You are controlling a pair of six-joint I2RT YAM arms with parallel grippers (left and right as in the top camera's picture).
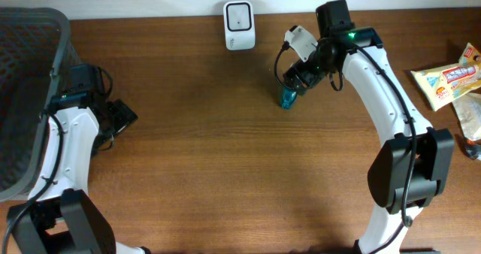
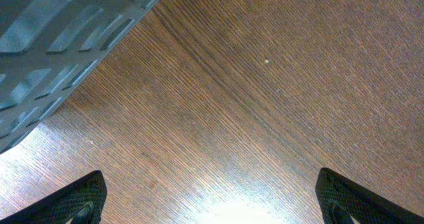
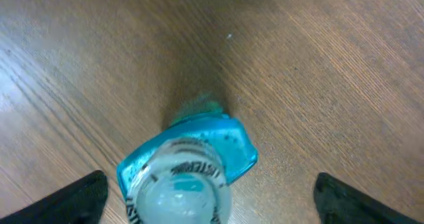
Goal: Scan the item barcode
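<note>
Plainly the left claw (image 2: pixel 211 199) and right claw (image 3: pixel 211 199) gape wide, the right seemingly above a blue bottle (image 3: pixel 199 151).

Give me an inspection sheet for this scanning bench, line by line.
Surface: brown wooden table.
Job's things: blue bottle upright; white scanner at the far edge.
Clutter: snack packets at the right edge.
Grippers: left gripper open over bare wood; right gripper open, straddling the bottle, not gripping.
Cables: black cable looping beside the right gripper.
Surroundings: grey basket beside the left arm.
</note>
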